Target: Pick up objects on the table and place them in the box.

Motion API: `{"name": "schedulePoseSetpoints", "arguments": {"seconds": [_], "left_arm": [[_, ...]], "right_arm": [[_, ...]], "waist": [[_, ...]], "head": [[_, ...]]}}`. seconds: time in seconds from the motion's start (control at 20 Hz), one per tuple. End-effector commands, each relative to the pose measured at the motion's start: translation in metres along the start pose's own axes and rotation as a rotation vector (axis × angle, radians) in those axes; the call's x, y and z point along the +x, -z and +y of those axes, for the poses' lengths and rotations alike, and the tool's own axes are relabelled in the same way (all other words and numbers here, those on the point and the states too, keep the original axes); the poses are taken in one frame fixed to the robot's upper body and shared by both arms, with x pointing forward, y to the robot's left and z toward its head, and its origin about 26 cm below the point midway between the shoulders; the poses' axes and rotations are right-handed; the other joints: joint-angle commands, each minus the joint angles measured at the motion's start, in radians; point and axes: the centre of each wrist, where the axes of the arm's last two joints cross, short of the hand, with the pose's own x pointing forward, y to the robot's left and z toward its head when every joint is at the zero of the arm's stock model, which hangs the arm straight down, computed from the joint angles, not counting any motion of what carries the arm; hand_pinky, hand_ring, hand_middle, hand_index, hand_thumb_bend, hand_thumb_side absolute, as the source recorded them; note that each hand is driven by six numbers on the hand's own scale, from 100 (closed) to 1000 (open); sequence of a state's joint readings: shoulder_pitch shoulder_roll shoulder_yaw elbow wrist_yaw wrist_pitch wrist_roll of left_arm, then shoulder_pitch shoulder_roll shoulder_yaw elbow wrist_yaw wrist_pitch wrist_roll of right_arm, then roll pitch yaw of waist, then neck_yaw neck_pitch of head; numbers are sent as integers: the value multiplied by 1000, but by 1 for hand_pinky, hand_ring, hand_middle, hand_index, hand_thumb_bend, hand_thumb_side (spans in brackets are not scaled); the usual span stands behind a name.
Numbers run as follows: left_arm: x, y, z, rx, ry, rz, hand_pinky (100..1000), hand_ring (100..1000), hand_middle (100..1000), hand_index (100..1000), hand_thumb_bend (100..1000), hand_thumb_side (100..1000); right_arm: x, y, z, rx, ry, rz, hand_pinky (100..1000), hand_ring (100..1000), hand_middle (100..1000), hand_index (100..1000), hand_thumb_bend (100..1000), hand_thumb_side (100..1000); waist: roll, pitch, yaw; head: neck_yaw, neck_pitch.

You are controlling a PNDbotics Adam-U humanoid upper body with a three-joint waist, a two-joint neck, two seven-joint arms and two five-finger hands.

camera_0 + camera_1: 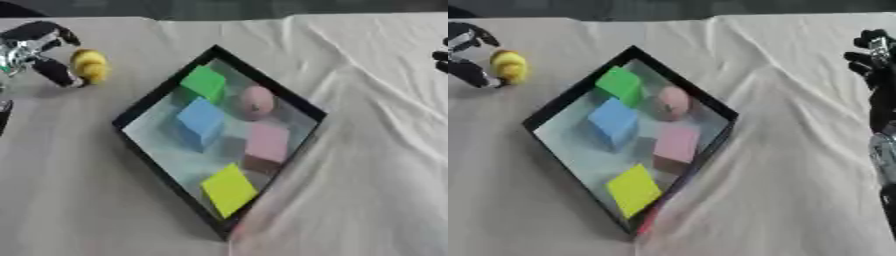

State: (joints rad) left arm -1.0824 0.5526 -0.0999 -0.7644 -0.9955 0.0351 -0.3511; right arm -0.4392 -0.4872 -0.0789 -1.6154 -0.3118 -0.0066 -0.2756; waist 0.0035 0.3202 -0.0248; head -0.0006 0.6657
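Nearly done: yellow toy [88, 65], upper left of frame, is the only item seen outside the box [140, 107]; long axis approx vertical, which end leads I can't tell. Left hand [39, 50] is open beside it. Box, centre, holds five pcs. Right hand [877, 55], right edge: fingers can't tell.

wrinkled white tablecloth [367, 150], dark far background [219, 7]
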Motion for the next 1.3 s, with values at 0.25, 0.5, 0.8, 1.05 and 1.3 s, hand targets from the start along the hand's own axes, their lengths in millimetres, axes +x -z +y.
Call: {"name": "schedulePoseSetpoints", "arguments": {"seconds": [0.25, 0.5, 0.8, 1.05, 1.3], "left_arm": [[-4, 0, 9, 31, -2, 15, 835, 844, 815, 817, 461, 183], [-3, 0, 8, 46, -31, 8, 816, 827, 788, 759, 374, 127], [-1, -1, 13, 139, -11, 32, 766, 763, 701, 610, 279, 100], [7, -11, 36, 284, 4, -31, 749, 729, 642, 534, 293, 100], [29, -39, 69, 362, 56, -227, 749, 725, 626, 502, 340, 100]], "right_arm": [[11, 4, 0, 2, -12, -34, 844, 741, 738, 777, 100, 687], [10, 3, 0, 0, -16, -28, 846, 740, 738, 775, 100, 688], [9, 3, -1, -2, -21, -24, 847, 740, 738, 774, 100, 690], [9, 2, -3, -4, -25, -24, 846, 740, 737, 775, 100, 686], [9, 2, -6, -5, -30, -22, 846, 740, 737, 775, 100, 676]], "waist": [[-13, -4, -2], [-12, -2, -3], [-10, -4, -2], [-8, -16, 3], [-4, -40, 14]], "head": [[0, -14], [-2, -18], [-8, -9], [-16, 3], [-37, 19]]}}
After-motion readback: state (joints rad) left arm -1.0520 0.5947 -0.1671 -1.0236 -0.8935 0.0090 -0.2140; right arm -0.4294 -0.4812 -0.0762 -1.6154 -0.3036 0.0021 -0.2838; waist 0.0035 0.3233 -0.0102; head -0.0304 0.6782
